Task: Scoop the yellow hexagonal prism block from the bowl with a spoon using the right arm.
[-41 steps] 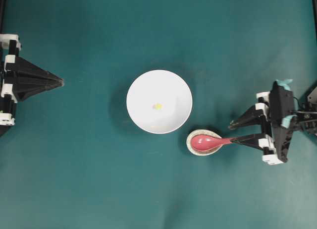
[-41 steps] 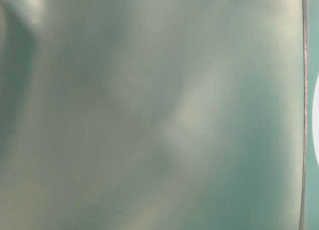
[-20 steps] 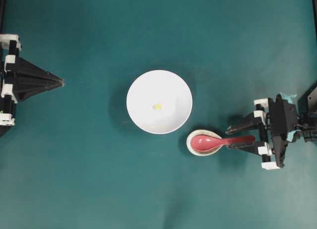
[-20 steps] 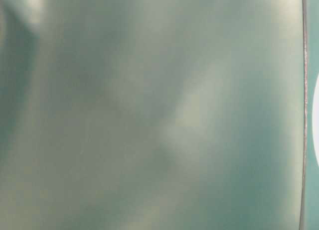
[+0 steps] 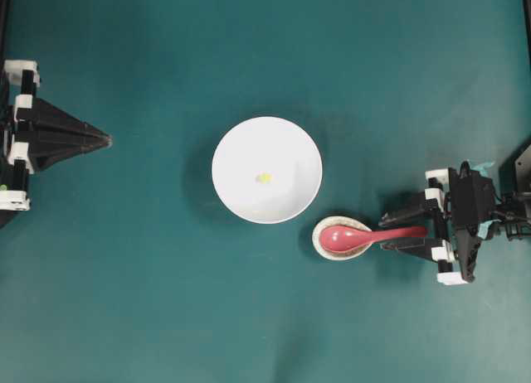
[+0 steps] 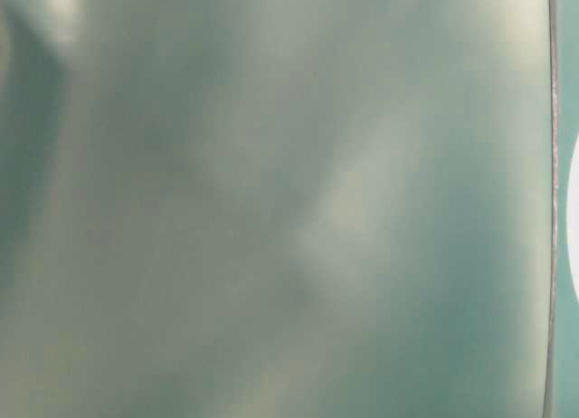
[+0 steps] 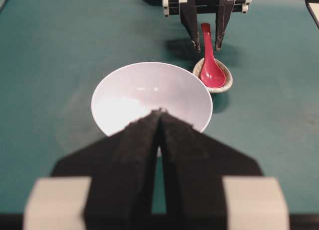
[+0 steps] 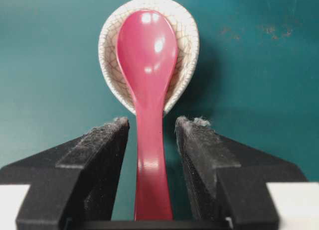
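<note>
Since the frame a second back, my right gripper (image 5: 404,231) has moved only a little, and its two black fingers still bracket the handle of the spoon (image 5: 365,234). Nothing else has shifted: the spoon's scoop lies in the small speckled dish (image 5: 341,238) as it did, and the left gripper (image 5: 99,138) sits parked at 9 o'clock.

For the task, that reads to me as the approach finished and the pick-up not yet made. The yellow hexagonal prism block (image 5: 264,178) lies untouched near the middle of the bowl (image 5: 236,143), which stands just at 10 o'clock of the dish.

On the jaws: from the right wrist camera the pads (image 8: 102,150) stand spread wide, one on each side of the pink handle, with teal table showing in both gaps. I'd say neither pad is touching the handle yet, though the lower part of that view is too close to be sure. So nothing is held. The left jaws are pressed together, with only a thin seam between them in the left wrist view, and they hold nothing.
</note>
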`<control>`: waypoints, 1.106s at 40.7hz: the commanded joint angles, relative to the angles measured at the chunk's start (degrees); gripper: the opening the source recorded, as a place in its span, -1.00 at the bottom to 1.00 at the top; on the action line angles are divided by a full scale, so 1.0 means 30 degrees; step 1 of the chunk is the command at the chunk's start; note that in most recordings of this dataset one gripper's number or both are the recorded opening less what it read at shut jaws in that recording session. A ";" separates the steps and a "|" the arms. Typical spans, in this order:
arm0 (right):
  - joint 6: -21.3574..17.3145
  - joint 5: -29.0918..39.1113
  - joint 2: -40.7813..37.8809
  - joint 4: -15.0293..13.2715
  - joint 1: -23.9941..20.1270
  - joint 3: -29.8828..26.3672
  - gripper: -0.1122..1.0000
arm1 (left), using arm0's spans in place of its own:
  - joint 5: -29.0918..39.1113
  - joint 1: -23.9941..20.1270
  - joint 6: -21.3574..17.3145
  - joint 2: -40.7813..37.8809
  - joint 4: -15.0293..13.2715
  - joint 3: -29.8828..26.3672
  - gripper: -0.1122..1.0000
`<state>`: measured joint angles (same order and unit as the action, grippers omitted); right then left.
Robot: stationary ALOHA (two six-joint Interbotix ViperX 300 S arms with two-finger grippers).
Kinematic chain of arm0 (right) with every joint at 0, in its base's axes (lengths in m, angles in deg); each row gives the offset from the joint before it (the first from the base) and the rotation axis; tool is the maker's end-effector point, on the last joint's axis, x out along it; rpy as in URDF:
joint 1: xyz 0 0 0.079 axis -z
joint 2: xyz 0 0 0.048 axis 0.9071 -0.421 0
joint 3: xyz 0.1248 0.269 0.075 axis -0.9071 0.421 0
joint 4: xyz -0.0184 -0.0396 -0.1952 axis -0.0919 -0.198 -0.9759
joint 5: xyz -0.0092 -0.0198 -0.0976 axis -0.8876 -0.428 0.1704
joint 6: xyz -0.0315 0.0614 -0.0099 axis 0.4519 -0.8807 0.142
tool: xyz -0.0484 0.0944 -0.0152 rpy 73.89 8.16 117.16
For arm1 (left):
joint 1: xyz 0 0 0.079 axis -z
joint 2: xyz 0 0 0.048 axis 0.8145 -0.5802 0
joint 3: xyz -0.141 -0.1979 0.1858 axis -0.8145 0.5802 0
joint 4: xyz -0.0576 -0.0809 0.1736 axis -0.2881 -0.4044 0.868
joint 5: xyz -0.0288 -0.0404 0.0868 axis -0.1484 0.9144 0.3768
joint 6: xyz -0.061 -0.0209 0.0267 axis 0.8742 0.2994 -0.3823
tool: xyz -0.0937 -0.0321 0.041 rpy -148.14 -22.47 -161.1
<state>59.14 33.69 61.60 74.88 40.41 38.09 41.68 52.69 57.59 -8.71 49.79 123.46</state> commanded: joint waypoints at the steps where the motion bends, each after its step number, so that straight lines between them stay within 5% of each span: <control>1: 0.0000 -0.0176 0.0088 -0.0117 -0.0117 -0.0059 0.08 | -0.0176 -0.0059 0.0029 -0.0146 0.0029 -0.0176 -0.80; 45: 0.0410 -0.0264 0.0088 -0.0322 -0.0059 -0.0088 0.08 | -0.0205 -0.0029 0.0029 -0.0146 0.0029 -0.0205 -0.80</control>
<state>60.19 33.69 61.60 73.91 40.23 38.09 41.68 52.69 57.59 -8.71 49.79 123.46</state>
